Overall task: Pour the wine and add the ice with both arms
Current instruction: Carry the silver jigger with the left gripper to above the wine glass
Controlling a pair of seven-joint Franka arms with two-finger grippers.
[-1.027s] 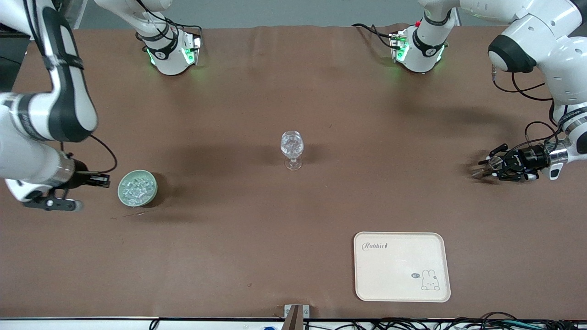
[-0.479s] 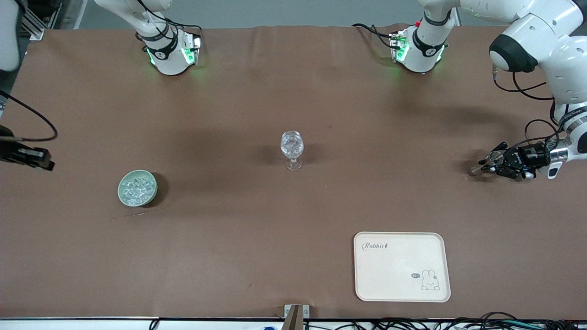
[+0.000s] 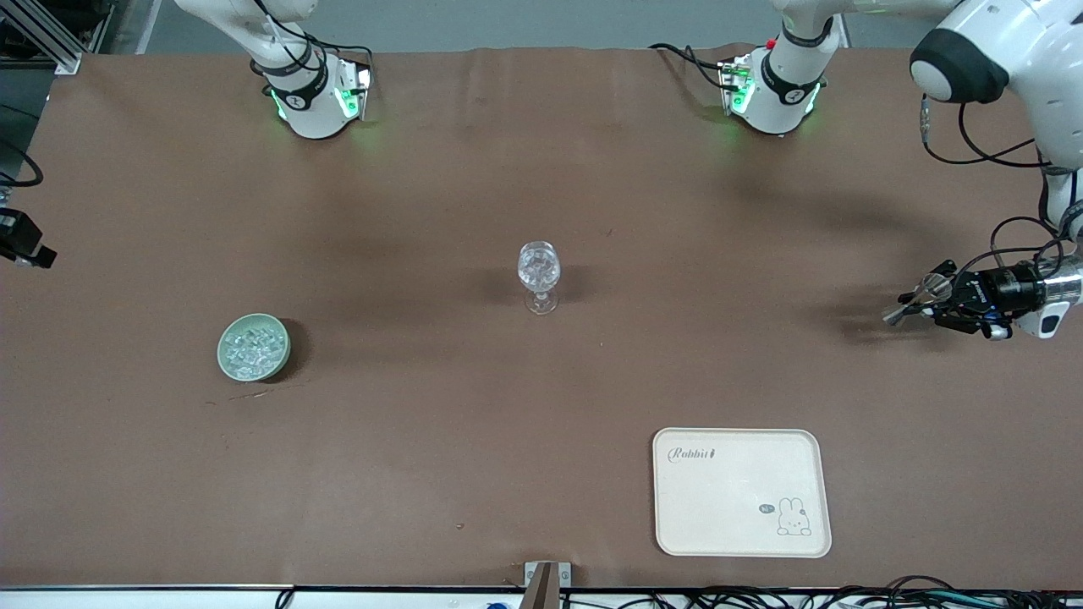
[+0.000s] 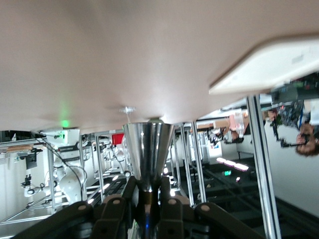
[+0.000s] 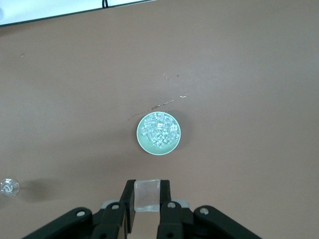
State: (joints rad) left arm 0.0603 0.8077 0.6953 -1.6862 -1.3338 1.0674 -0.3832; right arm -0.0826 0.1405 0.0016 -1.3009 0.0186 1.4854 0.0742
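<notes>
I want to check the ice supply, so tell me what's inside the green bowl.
The green bowl is heaped with ice, small clear cubes. The pile hides the bowl's bottom and any cubes underneath.

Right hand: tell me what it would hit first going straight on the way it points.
Holding an ice cube, the right hand points down at the table; probably bare table beside the bowl, though depth is unclear.

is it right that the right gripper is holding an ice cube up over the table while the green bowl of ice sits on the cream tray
Not quite. The right gripper does hold an ice cube up over the table, but the green bowl of ice sits directly on the brown table, toward the right arm's end. The cream tray lies apart from it toward the left arm's end, as the front view shows.
</notes>
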